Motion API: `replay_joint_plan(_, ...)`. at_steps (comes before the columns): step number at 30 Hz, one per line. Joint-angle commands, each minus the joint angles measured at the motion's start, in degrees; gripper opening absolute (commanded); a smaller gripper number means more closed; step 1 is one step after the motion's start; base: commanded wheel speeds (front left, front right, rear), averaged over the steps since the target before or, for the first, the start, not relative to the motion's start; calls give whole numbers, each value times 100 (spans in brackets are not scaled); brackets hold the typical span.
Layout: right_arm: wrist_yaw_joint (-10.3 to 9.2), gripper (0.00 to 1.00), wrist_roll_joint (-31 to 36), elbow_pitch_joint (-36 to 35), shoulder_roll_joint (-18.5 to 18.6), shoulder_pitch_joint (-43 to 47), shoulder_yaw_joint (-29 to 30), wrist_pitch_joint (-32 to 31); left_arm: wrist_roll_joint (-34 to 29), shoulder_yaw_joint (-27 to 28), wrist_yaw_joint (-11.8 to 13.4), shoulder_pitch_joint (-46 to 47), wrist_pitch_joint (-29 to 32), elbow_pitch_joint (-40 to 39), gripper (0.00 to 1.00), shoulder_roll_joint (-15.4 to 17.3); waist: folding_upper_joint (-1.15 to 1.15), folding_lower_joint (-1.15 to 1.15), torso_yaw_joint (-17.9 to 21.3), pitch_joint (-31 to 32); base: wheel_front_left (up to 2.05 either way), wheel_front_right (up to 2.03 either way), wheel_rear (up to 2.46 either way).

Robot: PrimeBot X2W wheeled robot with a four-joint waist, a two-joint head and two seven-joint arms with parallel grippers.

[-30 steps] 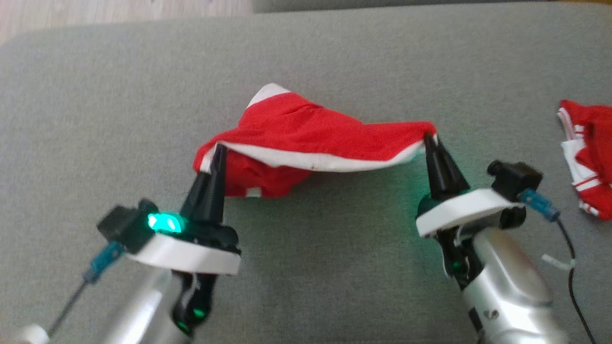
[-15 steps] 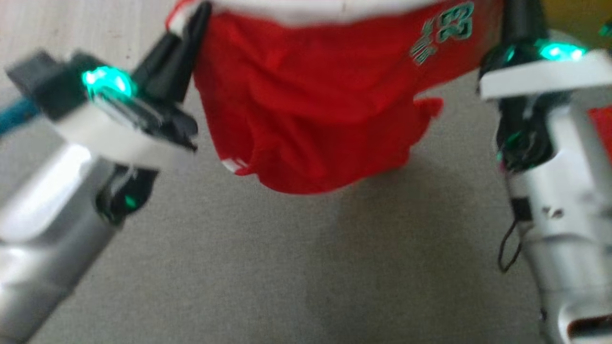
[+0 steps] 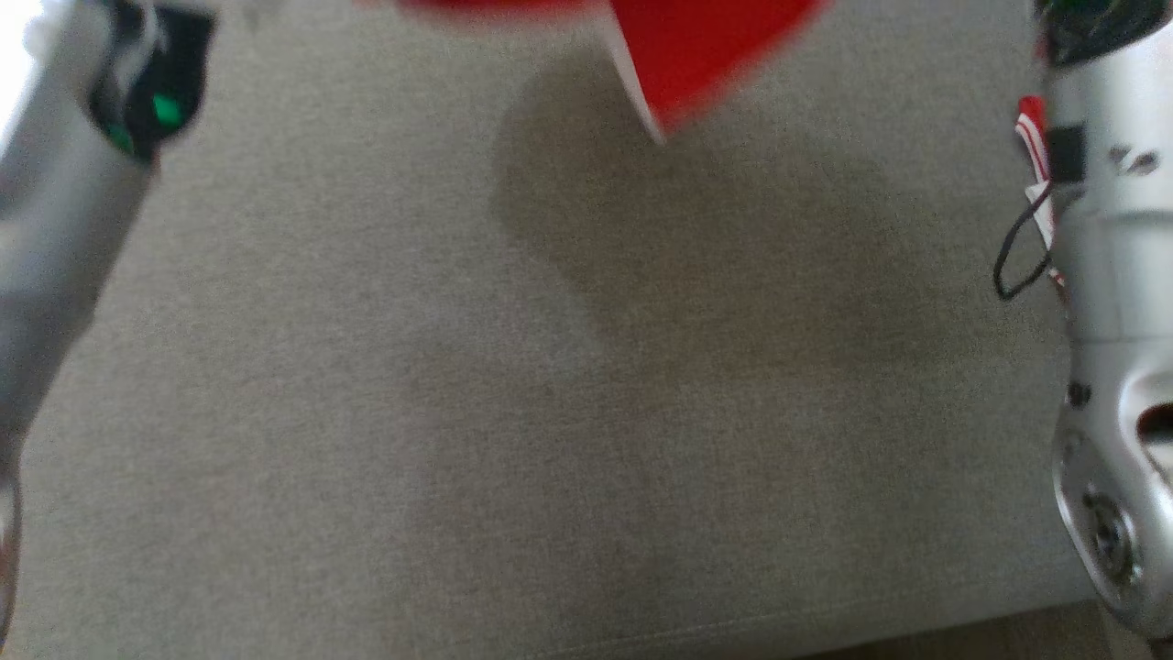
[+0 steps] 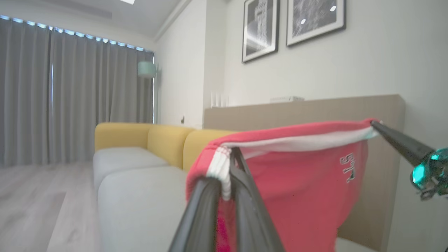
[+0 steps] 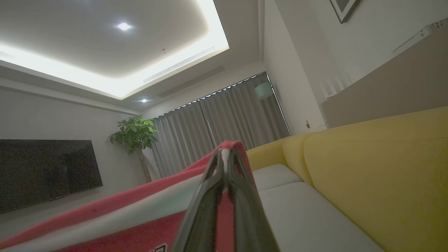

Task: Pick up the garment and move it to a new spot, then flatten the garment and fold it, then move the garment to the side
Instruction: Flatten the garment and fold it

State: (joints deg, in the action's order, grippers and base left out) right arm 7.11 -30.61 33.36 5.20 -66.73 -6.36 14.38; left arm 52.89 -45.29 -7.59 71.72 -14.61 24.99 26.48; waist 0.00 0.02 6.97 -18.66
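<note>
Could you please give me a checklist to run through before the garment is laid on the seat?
1. Left tool shut on one end of the garment: ok.
2. Right tool shut on the other end: ok.
3. Side edge stretched between them: ok.
4. Hem off the grey seat: ok.
5. Fabric free of twists: cannot tell, blurred.
6. Other red cloth at the seat's right, apart from garment: ok.

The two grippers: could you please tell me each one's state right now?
Left gripper: shut on the red garment, at its waistband.
Right gripper: shut on the red garment too.
</note>
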Motion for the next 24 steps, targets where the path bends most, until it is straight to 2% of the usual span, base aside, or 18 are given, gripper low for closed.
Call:
replay_joint_plan(1, 37, 0, 72, -299, -143, -304, 211, 57, -138, 663, 10, 376, -36, -196, 0, 66, 0, -2, 91, -152, 0, 0, 0)
replay_joint_plan(4, 37, 0, 94, -412, -176, -271, 350, 59, -260, 835, 10, 206, -37, -267, 0, -34, 0, -2, 103, -143, 0, 0, 0)
replay_joint_plan(7, 37, 0, 27, -465, -206, 179, 220, 60, -256, 849, 10, -405, -38, -297, 0, -112, 0, -2, 113, -36, 0, 0, 0)
replay_joint_plan(10, 37, 0, -159, -429, -217, 944, -11, 61, 55, 964, 10, -1350, -38, -298, 0, -290, 0, -2, 123, 70, 0, 0, 0)
replay_joint_plan(13, 37, 0, -369, -358, -223, 1852, -193, 61, 181, 751, 10, -2350, -38, -290, 0, -366, 0, -2, 140, 175, 0, 0, 0)
replay_joint_plan(17, 37, 0, -575, -261, -226, 3121, -432, 61, 370, 795, 10, -3636, -38, -261, 0, -698, 0, -2, 129, 346, 0, 0, 0)
replay_joint_plan(20, 37, 0, -709, -270, -200, 3914, -572, 62, 269, 656, 10, -4383, -39, -211, 0, -896, 0, -2, 116, 504, 0, 0, 0)
replay_joint_plan(24, 37, 0, -864, -536, -133, 4689, -606, 62, 142, 867, 10, -5164, -39, -237, 0, -1203, 0, -2, 113, 771, 0, 0, 0)
